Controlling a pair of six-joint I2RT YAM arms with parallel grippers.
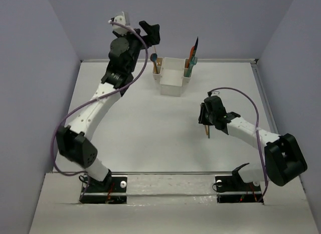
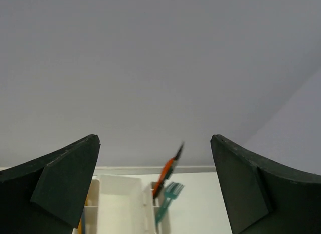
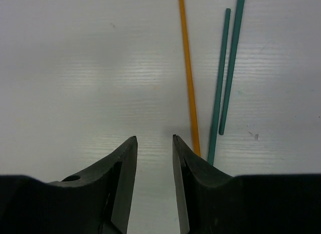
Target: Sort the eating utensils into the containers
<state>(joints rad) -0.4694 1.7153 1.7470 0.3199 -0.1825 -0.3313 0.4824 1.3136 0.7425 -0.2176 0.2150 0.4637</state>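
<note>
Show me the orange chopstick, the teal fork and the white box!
orange chopstick (image 3: 188, 73), right wrist view, middle of the stick.
teal fork (image 2: 173, 190), left wrist view, on its prongs.
white box (image 1: 171, 88), top external view, its near outer wall.

Caddy (image 1: 170, 78): white plastic, smooth, with a slight sheen.
Orange chopstick (image 3: 188, 73) and teal chopsticks (image 3: 219, 78), at 1 o'clock in the right wrist view: smooth, satin, plastic-looking.
Table (image 3: 75, 68): white, matt, with a fine horizontal grain.
Left gripper fingers (image 2: 65, 189): black, matt, with grainy edges.
Arm links (image 1: 95, 111): smooth white shells.
Joint housing (image 1: 283, 158): black, satin.
</note>
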